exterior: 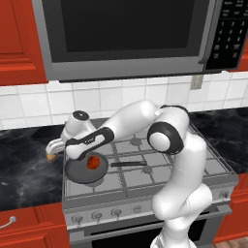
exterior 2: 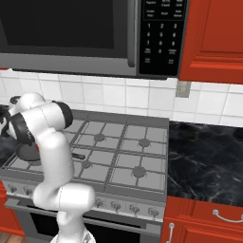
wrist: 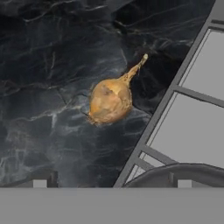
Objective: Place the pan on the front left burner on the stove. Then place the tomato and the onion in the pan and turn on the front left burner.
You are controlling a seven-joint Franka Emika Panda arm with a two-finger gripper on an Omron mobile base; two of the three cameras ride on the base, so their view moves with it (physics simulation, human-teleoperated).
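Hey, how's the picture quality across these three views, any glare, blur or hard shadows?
Left base view: even, flat light; the pan holding the tomato is sharp. Right base view: the microwave door shows faint dull reflections. Hand view: the onion looks slightly soft, with a pale sheen on the black marble counter and no hard shadow.

glossy white rounded arm (exterior: 181, 189) with dark joint rings, perhaps a black wrist band.

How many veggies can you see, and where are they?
2. The tomato sits in the pan on the stove. The onion lies on the black counter beside the stove.
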